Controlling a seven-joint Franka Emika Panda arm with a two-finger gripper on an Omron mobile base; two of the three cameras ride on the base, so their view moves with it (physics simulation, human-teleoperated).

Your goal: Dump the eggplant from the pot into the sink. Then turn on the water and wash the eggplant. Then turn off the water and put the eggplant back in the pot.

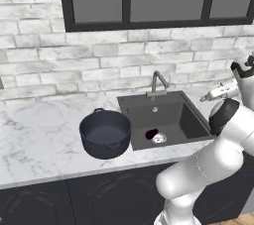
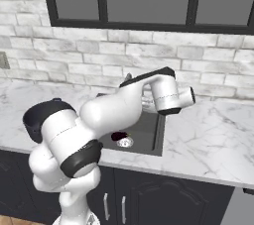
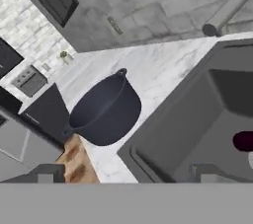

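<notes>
The dark navy pot [image 1: 105,132] stands upright on the marble counter just left of the sink [image 1: 191,120], and nothing shows inside it. The small dark maroon eggplant [image 1: 151,134] lies on the basin floor beside the silver drain [image 1: 159,139]. It also shows as the eggplant [image 2: 118,136] and the eggplant [image 3: 243,140]. The curved faucet [image 1: 158,83] rises behind the basin, and I see no stream of water. My gripper [image 1: 205,97] hangs above the sink's right rim, open, with nothing between its fingertips [image 3: 45,175]. The hand view takes in the pot [image 3: 106,112] and the sink [image 3: 197,119].
A white brick wall with a dark-framed window runs behind the counter [image 1: 39,135]. Dark cabinets [image 1: 99,199] sit below it. My own arm [image 2: 114,110] crosses in front of the sink's left part in the right base view. An outlet [image 2: 4,60] is on the wall at far left.
</notes>
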